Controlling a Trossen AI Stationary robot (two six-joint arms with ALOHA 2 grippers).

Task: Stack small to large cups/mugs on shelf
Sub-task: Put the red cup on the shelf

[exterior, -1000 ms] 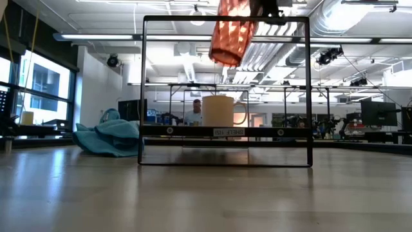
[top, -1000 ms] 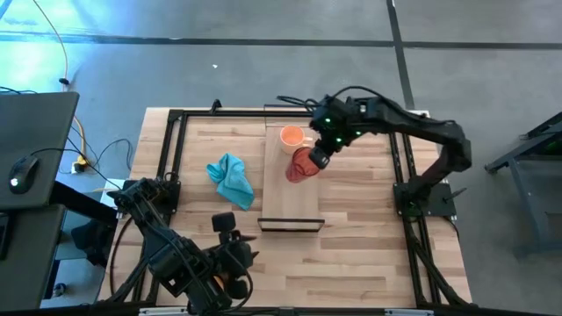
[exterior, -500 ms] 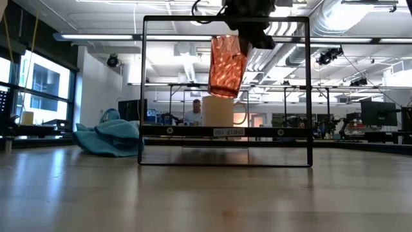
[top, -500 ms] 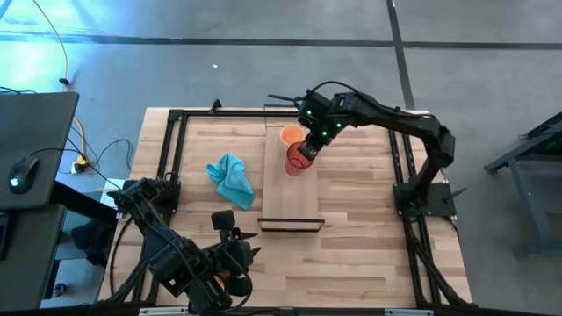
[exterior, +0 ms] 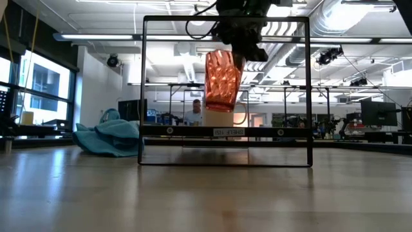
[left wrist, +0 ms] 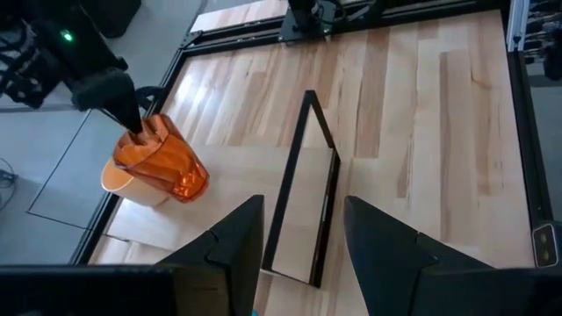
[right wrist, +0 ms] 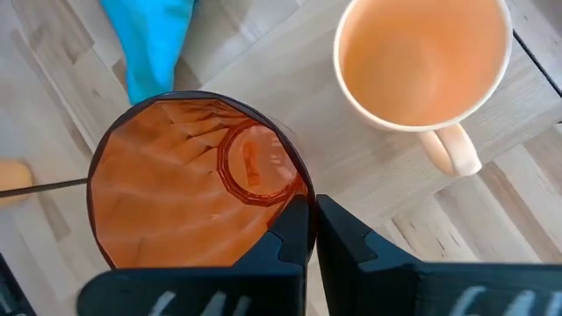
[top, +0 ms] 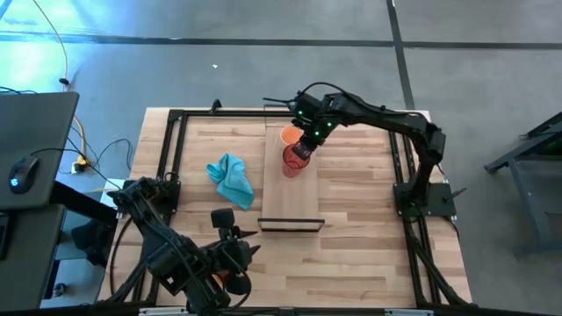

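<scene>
Overhead, table-level and close wrist cameras all share the red cup (top: 296, 160).

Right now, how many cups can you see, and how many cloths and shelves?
Cups: 3, the orange mug on the shelf, the red cup pinched at its rim by the right gripper, and another orange cup partly hidden under the left arm
Cloths: 1, teal cloth
Shelves: 1, shelf
Total: 5

Faceted red-orange cup (exterior: 222, 80), pale orange mug (right wrist: 423, 61), teal cloth (top: 232, 179), light-wood shelf (top: 290, 197)
</scene>
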